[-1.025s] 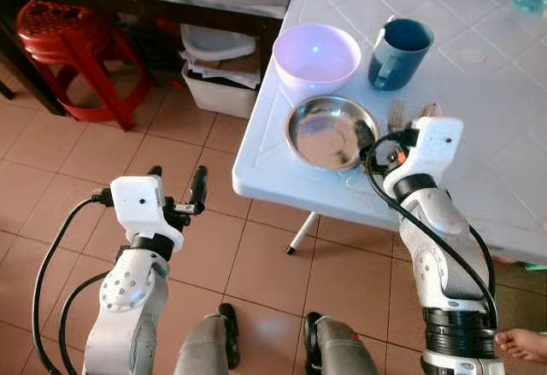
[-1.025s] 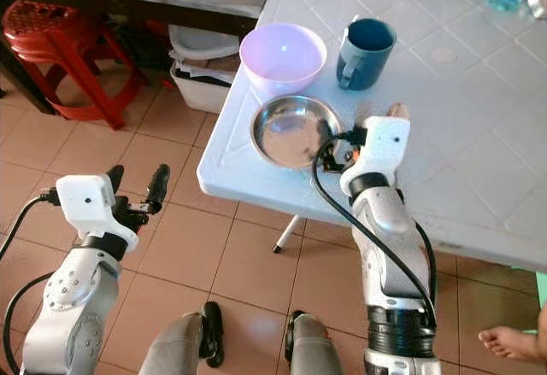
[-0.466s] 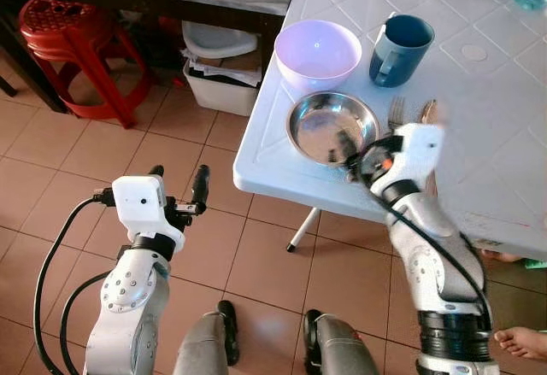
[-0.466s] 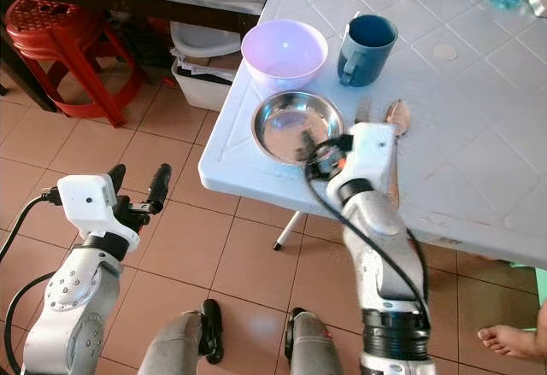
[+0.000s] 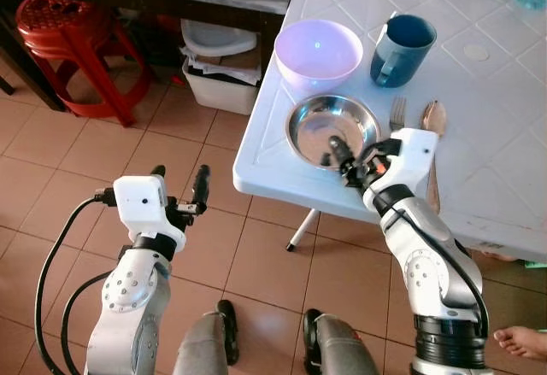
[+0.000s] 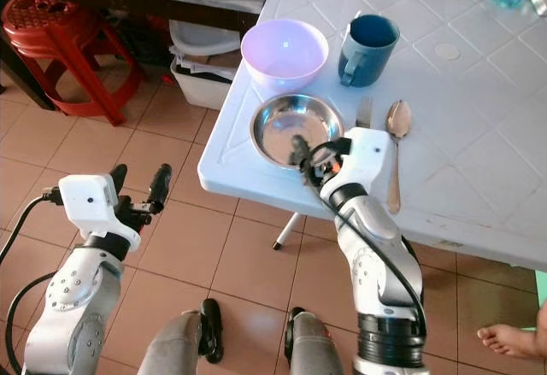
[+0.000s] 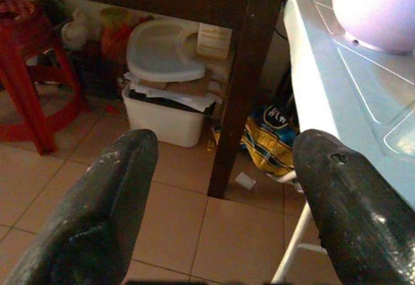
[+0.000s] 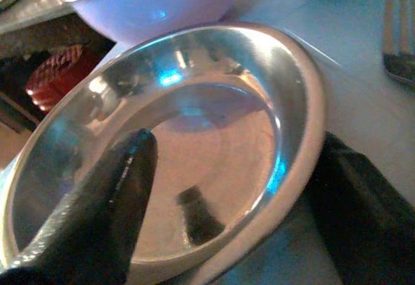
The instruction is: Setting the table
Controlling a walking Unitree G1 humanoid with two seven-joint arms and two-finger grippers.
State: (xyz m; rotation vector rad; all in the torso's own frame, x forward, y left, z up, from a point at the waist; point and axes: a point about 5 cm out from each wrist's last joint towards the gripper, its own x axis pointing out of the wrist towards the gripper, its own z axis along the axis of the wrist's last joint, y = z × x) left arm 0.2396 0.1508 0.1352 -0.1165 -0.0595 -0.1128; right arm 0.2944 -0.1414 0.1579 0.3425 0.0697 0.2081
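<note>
A shiny round steel plate (image 5: pixel 332 129) sits near the white table's (image 5: pixel 496 161) front edge, with a lilac bowl (image 5: pixel 317 53) just behind it and a blue mug (image 5: pixel 401 49) nearby. The right gripper (image 8: pixel 227 187) straddles the plate's rim, jaws wide, one finger inside, one outside. Beside the plate, a fork (image 5: pixel 397 114) and spoon (image 5: pixel 432 149) lie parallel, heads pointing away from the robot. The left gripper (image 5: pixel 178 191) hovers over the floor, jaws wide.

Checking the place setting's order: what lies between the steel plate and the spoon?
A fork lies between the steel plate and the spoon, flat on the white table; both eye views show it.
</note>
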